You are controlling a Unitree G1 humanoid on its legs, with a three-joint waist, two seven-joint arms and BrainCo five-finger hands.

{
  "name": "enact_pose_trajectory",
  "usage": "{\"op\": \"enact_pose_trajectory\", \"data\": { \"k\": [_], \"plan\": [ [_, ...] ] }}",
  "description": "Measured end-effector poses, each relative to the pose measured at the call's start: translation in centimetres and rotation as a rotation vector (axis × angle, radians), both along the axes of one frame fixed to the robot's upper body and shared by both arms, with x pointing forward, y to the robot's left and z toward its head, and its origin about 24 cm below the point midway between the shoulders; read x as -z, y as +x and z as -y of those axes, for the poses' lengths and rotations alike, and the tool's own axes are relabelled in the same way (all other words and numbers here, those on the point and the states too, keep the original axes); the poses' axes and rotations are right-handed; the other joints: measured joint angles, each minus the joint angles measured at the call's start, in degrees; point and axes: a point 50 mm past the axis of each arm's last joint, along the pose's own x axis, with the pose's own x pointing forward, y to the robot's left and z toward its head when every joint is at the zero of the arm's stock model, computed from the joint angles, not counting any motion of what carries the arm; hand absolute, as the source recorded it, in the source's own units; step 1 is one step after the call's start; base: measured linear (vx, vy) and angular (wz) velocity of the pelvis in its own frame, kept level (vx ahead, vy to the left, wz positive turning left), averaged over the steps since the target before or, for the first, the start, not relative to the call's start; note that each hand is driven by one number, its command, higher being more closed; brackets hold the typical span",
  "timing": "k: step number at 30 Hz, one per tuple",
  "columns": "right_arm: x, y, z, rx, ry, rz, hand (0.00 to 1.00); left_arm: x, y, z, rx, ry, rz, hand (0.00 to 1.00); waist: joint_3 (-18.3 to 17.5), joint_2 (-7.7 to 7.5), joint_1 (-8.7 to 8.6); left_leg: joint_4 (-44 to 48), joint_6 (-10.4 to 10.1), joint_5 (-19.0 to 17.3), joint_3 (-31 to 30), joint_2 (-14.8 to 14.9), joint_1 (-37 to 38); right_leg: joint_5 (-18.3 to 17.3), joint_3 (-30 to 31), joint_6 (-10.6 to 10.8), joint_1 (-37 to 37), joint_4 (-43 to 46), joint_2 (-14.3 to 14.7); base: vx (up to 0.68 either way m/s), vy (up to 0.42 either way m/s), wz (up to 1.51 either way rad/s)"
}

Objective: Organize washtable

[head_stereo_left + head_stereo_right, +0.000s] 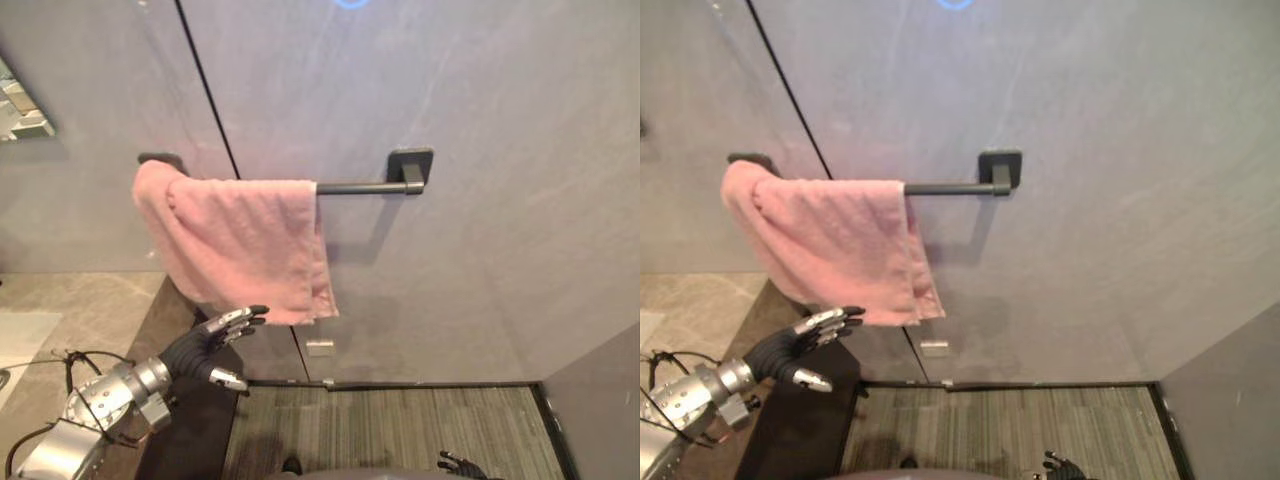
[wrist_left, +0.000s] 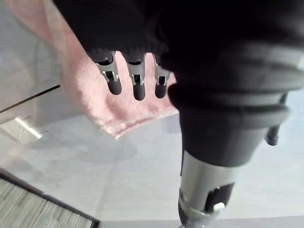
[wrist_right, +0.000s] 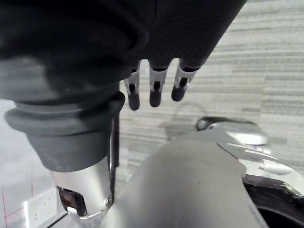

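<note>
Left hand (image 1: 205, 345): raised toward the wall (image 1: 480, 250), fingers straight, thumb apart, nothing held.
Just above and past its fingertips: lower edge of a pink towel (image 1: 240, 245); contact or not, cannot tell.
Towel: draped over a dark bar (image 1: 365, 186) fixed to the wall, higher than the hand, bunched toward the bar's left end, with the right stretch of the bar bare.
Right hand (image 3: 154, 88): low, well apart from the towel, over striped floor (image 1: 400, 430), fingers straight and loose, empty.
</note>
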Motion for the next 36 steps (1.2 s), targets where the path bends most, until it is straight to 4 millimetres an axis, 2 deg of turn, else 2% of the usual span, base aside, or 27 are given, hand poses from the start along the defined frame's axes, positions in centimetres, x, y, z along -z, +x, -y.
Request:
{"op": "enact_pose_trajectory", "data": {
  "k": [4,7,10,11,14,16,18,19,24,28,32,36],
  "plan": [
    [0.0,-0.3,0.1,0.007,-0.002,0.002,0.0,-1.9,0.4,-0.2,-0.02,0.0,0.099,0.0,-0.1,-0.11,0.22,0.0,-0.1,0.9,-2.2,-0.1,-1.7,0.0,-1.7,0.0,-0.4,0.1,0.2,-0.06,-0.023,0.29],
    [0.0,-0.7,0.4,0.031,-0.007,-0.004,0.0,-2.5,0.6,-0.5,-0.057,-0.029,0.138,0.0,-0.2,-0.16,1.64,0.0,-0.4,1.5,-2.6,0.0,-2.2,0.0,-1.9,0.0,-0.9,0.7,0.4,-0.01,-0.014,0.07],
    [-0.1,-0.7,0.7,0.04,-0.014,0.002,0.0,-3.9,0.8,-1.6,-0.174,-0.126,0.254,0.0,-0.2,-0.19,2.34,0.0,-0.4,1.8,-3.0,0.1,-2.4,0.0,-2.0,0.0,-0.9,1.1,0.5,0.0,-0.022,0.06],
    [0.0,-1.0,0.7,0.042,-0.015,-0.003,0.0,-5.2,1.2,-2.4,-0.238,-0.18,0.339,0.0,-0.1,-0.23,3.17,0.0,-0.4,1.8,-3.0,0.1,-2.1,0.0,-2.0,-0.1,-0.8,1.0,0.5,-0.03,-0.014,0.02],
    [0.0,-1.1,0.6,0.041,-0.016,0.001,0.0,-7.5,1.0,-4.6,-0.401,-0.34,0.539,0.0,-0.1,-0.18,3.21,0.0,-0.4,1.8,-3.6,0.1,-2.0,-0.1,-2.6,-0.2,-0.2,0.5,0.6,-0.04,-0.016,0.1],
    [0.0,-1.4,0.5,0.042,-0.014,0.003,0.0,-7.8,0.8,-5.6,-0.5,-0.455,0.63,0.0,-0.2,-0.18,3.2,0.0,-0.4,1.8,-4.1,0.1,-2.0,-0.1,-3.1,-0.3,0.1,0.2,0.6,-0.04,-0.019,0.12],
    [0.0,-1.4,0.3,0.042,-0.008,0.008,0.0,-7.0,0.3,-6.3,-0.598,-0.551,0.667,0.0,-0.2,-0.2,3.24,0.0,-0.4,1.8,-4.2,0.1,-2.2,-0.1,-3.2,-0.3,0.1,0.1,0.7,-0.02,-0.021,0.04],
    [0.0,-1.5,0.2,0.043,-0.007,0.008,0.0,-5.6,-0.1,-6.5,-0.679,-0.635,0.665,0.0,-0.1,-0.2,3.24,0.0,-0.4,1.7,-4.3,0.1,-2.2,-0.2,-3.3,-0.3,0.1,0.0,0.7,0.0,0.0,0.0],
    [0.1,-1.5,-0.5,0.047,0.001,0.022,0.0,-2.0,-0.7,-6.1,-0.848,-0.841,0.605,0.0,0.0,-0.84,3.17,0.0,-0.4,1.7,-4.2,0.1,-2.5,-0.1,-3.3,-0.3,0.0,-0.5,0.7,0.0,0.0,0.0],
    [0.2,-1.4,-1.1,0.052,0.009,0.025,0.0,-1.1,-0.9,-5.7,-0.882,-0.914,0.599,0.0,0.1,-1.24,3.12,0.0,-0.4,1.7,-4.0,0.1,-2.7,-0.1,-3.3,-0.3,0.1,-0.8,0.7,0.0,0.0,0.0],
    [0.2,-1.1,-1.2,0.041,0.0,0.03,0.0,1.6,-0.2,-4.6,-0.966,-0.963,0.478,0.0,0.3,-1.15,3.03,0.0,-0.4,1.7,-3.9,0.2,-2.8,-0.1,-3.3,-0.3,0.0,-0.9,0.8,0.0,0.0,0.0],
    [0.2,-0.6,-1.3,0.049,-0.009,0.042,0.0,3.1,0.7,-2.9,-0.992,-0.992,0.384,0.0,0.3,-1.17,2.82,0.0,-0.5,1.7,-3.2,0.3,-2.7,-0.1,-2.9,-0.3,-0.2,-0.9,0.8,-0.02,-0.007,-0.03]
  ]
}}
